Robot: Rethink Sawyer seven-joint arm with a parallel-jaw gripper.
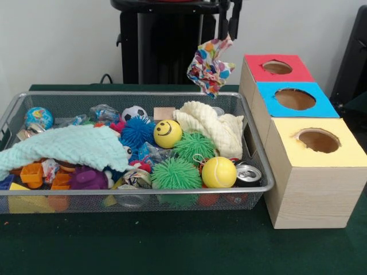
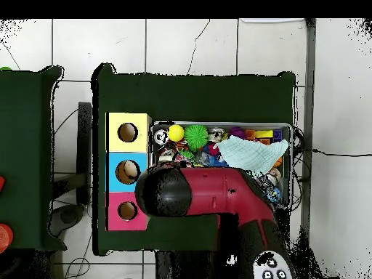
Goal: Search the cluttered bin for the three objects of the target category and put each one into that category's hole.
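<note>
Currently the end effector pinches a multicoloured cloth hanging directly below it, above the bin's far edge, left of the 3 holes; a loose fold could snag a hole's rim.

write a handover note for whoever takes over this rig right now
Gripper: shut on a crumpled multicoloured polka-dot cloth, held in the air above the far right corner of the wire mesh bin, just left of the red-topped wooden box.
Holes: red, blue-topped box and yellow-topped box stand in a row right of the bin; what is inside cannot be seen.
In the bin: a pale mint cloth at left and a cream knitted cloth at right, among balls and toys.
Done: one cloth lifted. Left: drop it into its hole, then fetch the other cloths.
</note>
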